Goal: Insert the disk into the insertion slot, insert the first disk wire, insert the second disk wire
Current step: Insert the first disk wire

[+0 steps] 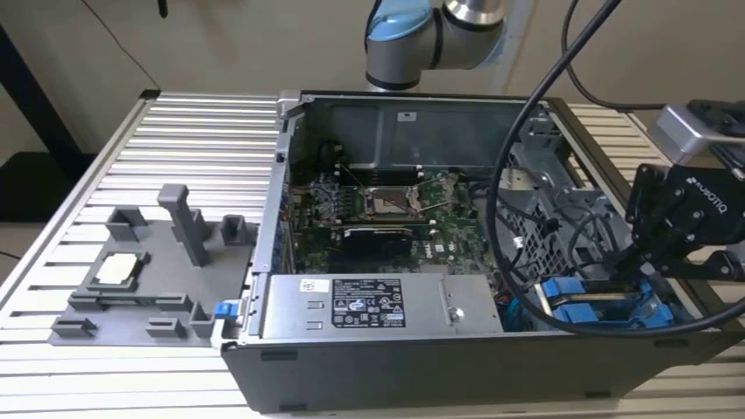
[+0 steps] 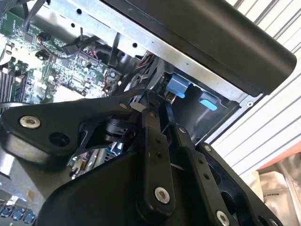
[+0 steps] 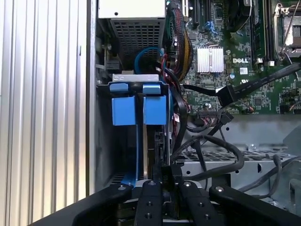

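In the exterior view we see an open computer case [image 1: 349,371] on the slatted tabletop [image 1: 198,131]. The hand [image 1: 631,264] is lowered into the case's corner at the exterior view's right, just above the disk [image 1: 585,312] in its blue carrier. In the second wrist view the hand [image 2: 157,99] reaches close to the blue tabs [image 2: 178,87]. In the first wrist view the disk [image 3: 155,110] sits in the insertion slot [image 3: 135,77] beside a second blue carrier [image 3: 124,111]. The hand [image 3: 163,175] is clenched there, and it most likely pinches something.
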